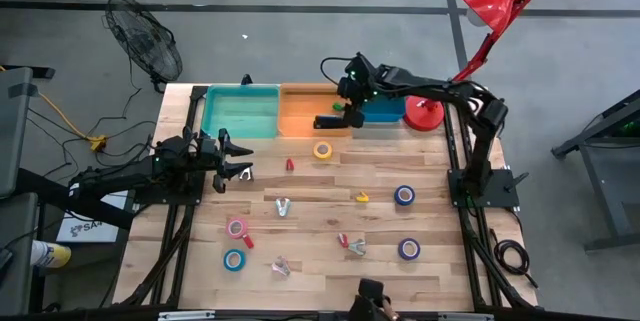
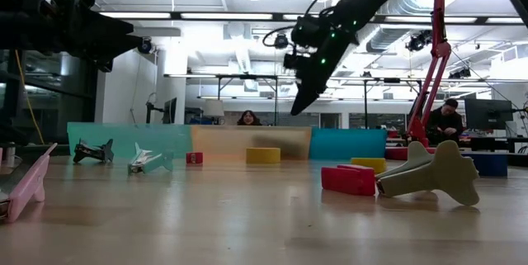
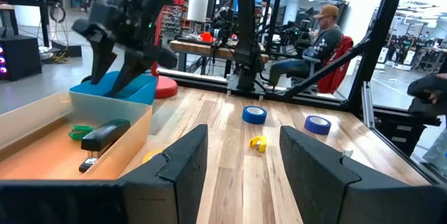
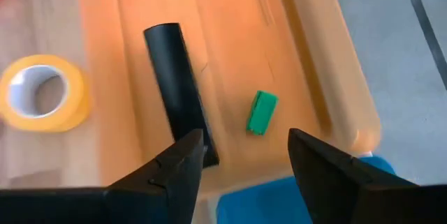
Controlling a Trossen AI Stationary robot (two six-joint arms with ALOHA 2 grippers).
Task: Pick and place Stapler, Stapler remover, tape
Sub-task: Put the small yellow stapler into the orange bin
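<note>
The black stapler point(image 1: 330, 121) lies flat on the floor of the orange bin point(image 1: 300, 111), beside a small green object point(image 4: 262, 112); it also shows in the right wrist view point(image 4: 178, 88) and the left wrist view point(image 3: 105, 135). My right gripper point(image 1: 350, 89) hangs open and empty above that bin point(image 4: 241, 161), clear of the stapler. A yellow tape roll point(image 1: 322, 149) lies just in front of the bin. Blue rolls point(image 1: 403, 195) point(image 1: 408, 249), a pink roll point(image 1: 237, 227) and a light blue roll point(image 1: 234, 259) lie on the table. My left gripper point(image 1: 235, 166) is open and empty at the table's left point(image 3: 244, 158).
A teal bin point(image 1: 240, 111) and a blue bin point(image 1: 380, 113) flank the orange one along the far edge. A red lamp base point(image 1: 425, 114) stands at the far right. Staple removers point(image 1: 283, 207) point(image 1: 352, 245) point(image 1: 280, 267) and small red point(image 1: 290, 164) and yellow point(image 1: 362, 197) pieces lie scattered.
</note>
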